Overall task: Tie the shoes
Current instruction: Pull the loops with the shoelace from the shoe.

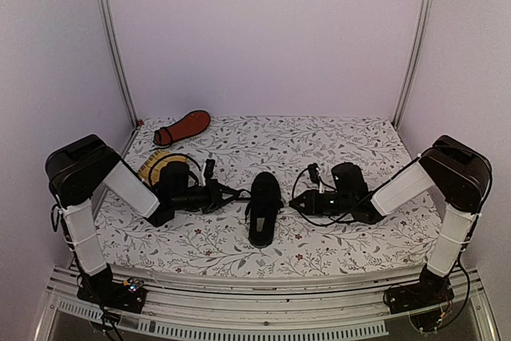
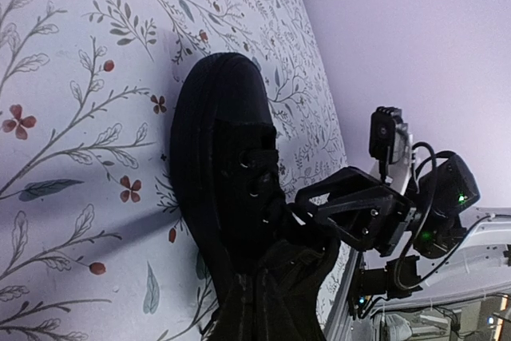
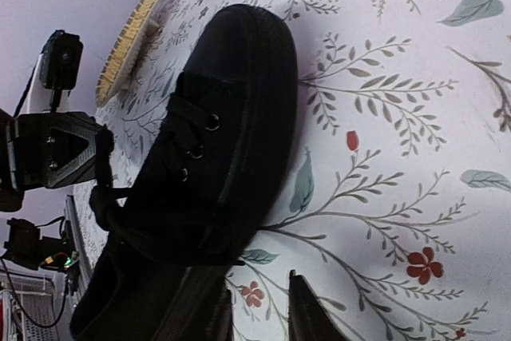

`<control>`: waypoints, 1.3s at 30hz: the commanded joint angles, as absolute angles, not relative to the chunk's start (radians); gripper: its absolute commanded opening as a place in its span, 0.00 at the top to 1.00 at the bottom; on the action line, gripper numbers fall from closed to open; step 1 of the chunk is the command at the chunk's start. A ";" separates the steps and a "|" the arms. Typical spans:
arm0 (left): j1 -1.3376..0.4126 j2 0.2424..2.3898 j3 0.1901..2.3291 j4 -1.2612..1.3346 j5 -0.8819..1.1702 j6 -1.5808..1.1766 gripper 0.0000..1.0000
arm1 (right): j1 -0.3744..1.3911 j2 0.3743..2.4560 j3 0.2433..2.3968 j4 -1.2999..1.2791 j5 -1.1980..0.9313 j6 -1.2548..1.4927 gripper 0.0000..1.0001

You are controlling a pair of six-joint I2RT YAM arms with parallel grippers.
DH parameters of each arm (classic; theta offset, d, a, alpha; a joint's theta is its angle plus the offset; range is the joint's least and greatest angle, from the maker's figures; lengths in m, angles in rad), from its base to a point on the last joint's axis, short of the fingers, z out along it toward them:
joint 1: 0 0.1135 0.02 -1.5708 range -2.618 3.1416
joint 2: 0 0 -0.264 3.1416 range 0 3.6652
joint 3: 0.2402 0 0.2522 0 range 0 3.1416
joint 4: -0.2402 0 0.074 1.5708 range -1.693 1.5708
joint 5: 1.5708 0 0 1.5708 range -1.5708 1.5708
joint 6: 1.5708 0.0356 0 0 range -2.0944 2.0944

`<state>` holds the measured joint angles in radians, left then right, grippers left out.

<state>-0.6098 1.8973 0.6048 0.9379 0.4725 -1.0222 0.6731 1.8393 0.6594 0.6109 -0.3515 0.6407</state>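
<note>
One black canvas shoe (image 1: 265, 207) stands upright near the middle of the floral-print desk (image 1: 351, 141), toe toward the back wall and heel toward the arm bases. The two arms reach in from either side at about the level of its lacing. The left tool (image 1: 230, 194) lies just beside the shoe's left flank, and thin dark strands run between its tip and the shoe. In the left wrist view a dark mass at the bottom edge merges with the shoe's collar, so I cannot tell whether this tool, which is closed, is empty or nipped on a strand. The right tool (image 1: 297, 204) sits close to the shoe's right flank. In its own wrist view its fingers (image 3: 307, 317) stand apart with bare flowered cloth between them, clamped on nothing, and the near finger is partly lost against the black heel. The thin black laces (image 3: 188, 121) cross the row of small metal eyelets (image 3: 212, 122), and a loose end trails off the shoe's left side toward the left tool. The second shoe (image 1: 184, 127) lies well apart at the far-left corner, turned over with its reddish-orange sole up. Between it and the left arm is a yellow woven mat (image 1: 153, 167), with the arm's forearm and a looping black cable (image 1: 172, 157) lying over part of it. A similar cable (image 1: 297, 185) arcs above the right tool. Pale walls and two metal posts (image 1: 112, 45) close the desk in.
</note>
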 commanded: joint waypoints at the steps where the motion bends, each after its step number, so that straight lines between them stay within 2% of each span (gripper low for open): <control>1: -0.597 1.893 0.627 0.948 0.500 -1.003 1.00 | 0.682 1.801 0.688 0.681 -0.447 0.520 0.66; 6: -0.598 1.908 0.646 0.944 0.515 -1.005 1.00 | 0.699 1.814 0.712 0.663 -0.475 0.367 0.49; 11: -0.598 1.905 0.658 0.919 0.518 -0.993 1.00 | 0.717 1.811 0.732 0.631 -0.480 0.260 0.43; 13: -0.597 1.906 0.662 0.912 0.520 -0.990 1.00 | 0.722 1.819 0.757 0.597 -0.476 0.230 0.44; 21: -0.598 1.910 0.670 0.908 0.520 -0.991 1.00 | 0.726 1.865 0.853 0.491 -0.470 0.131 0.58; 25: -0.597 1.911 0.678 0.908 0.528 -0.988 1.00 | 0.727 1.884 0.865 0.467 -0.495 0.104 0.57; 26: -0.597 1.913 0.679 0.907 0.531 -0.986 0.99 | 0.728 1.887 0.864 0.466 -0.499 0.101 0.56; 28: -0.598 1.915 0.686 0.907 0.538 -0.982 0.86 | 0.727 1.896 0.865 0.463 -0.504 0.096 0.54; 31: -0.598 1.928 0.703 0.909 0.565 -0.979 0.75 | 0.727 1.908 0.867 0.462 -0.501 0.094 0.54; 35: -0.599 1.956 0.734 0.913 0.598 -0.981 0.67 | 0.727 1.921 0.876 0.463 -0.483 0.096 0.56; 39: -0.601 2.004 0.765 0.911 0.616 -0.987 0.66 | 0.728 1.932 0.889 0.463 -0.477 0.097 0.60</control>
